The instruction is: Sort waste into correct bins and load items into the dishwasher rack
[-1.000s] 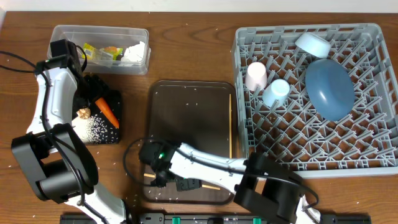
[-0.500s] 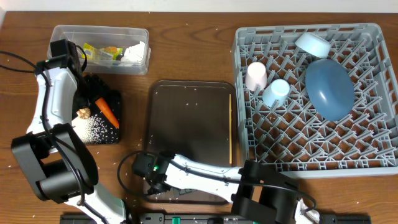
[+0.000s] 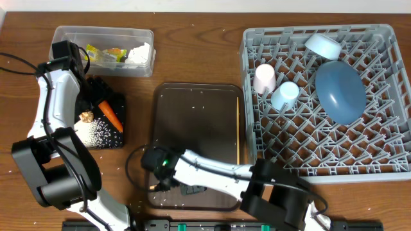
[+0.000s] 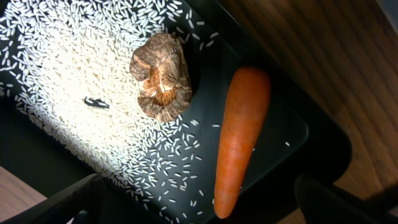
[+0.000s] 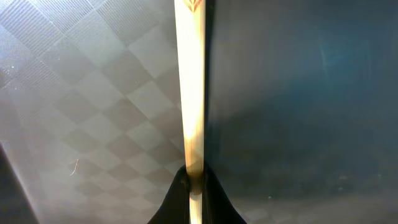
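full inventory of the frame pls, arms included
table: 1, brown wood, underneath
tub: 1, clear, back left
wrapper: 1, yellow-green, in tub
tissue: 1, white, in tub
black tray: 1, black, left
rice: pile, white, in black tray
food lump: 1, brown, on rice
carrot: 1, orange, in black tray
serving tray: 1, dark brown, centre
chopsticks: 2, pale wood, one at serving tray's right edge, one at its front-left corner
rack: 1, grey, right
plate: 1, blue, in rack
bowl: 1, light blue, rack's back
cups: 2, pink and light blue, rack's left
left gripper: 1, black, open over black tray
right gripper: 1, black, shut on chopstick
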{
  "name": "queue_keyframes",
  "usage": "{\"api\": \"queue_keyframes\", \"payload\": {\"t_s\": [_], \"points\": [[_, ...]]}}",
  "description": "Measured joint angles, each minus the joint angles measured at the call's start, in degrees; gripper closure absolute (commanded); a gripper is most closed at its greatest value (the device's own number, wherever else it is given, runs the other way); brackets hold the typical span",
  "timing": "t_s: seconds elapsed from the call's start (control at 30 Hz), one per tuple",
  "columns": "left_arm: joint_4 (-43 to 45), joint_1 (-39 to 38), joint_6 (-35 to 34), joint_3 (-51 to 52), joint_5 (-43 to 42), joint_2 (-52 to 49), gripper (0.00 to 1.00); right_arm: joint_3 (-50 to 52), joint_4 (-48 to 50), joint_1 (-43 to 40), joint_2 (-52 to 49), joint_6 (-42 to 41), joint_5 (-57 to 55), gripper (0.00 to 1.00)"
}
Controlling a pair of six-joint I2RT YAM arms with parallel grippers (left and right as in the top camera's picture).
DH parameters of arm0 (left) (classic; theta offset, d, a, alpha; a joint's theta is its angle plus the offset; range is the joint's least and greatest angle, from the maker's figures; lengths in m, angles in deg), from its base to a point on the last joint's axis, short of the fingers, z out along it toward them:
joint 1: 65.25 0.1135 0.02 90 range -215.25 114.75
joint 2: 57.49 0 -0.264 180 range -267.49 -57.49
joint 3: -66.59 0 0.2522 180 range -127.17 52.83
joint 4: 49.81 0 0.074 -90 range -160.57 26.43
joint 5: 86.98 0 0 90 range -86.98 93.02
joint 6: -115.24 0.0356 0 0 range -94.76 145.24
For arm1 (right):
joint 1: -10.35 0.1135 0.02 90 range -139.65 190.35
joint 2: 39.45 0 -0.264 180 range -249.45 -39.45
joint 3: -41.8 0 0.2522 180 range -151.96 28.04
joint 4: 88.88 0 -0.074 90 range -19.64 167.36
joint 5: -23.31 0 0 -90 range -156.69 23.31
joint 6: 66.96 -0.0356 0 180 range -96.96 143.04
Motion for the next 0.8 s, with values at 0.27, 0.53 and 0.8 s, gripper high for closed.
{"api": "queue_keyframes", "payload": {"t_s": [0.27, 0.53, 0.8], "points": [[0.0, 0.0, 0.0, 0.0, 0.0, 0.0, 0.02, -5.01, -4.22, -8.28, -0.2, -0.94, 7.89, 0.99], [0.0, 0.0, 0.0, 0.0, 0.0, 0.0, 0.02, -15.67, -6.29, -18.91, -0.37, -3.54, 18.69, 0.99], [0.0, 0.0, 0.0, 0.0, 0.0, 0.0, 0.02, -22.82, -7.1, -24.63, -0.48, -11.93, 21.2, 0.99]]}}
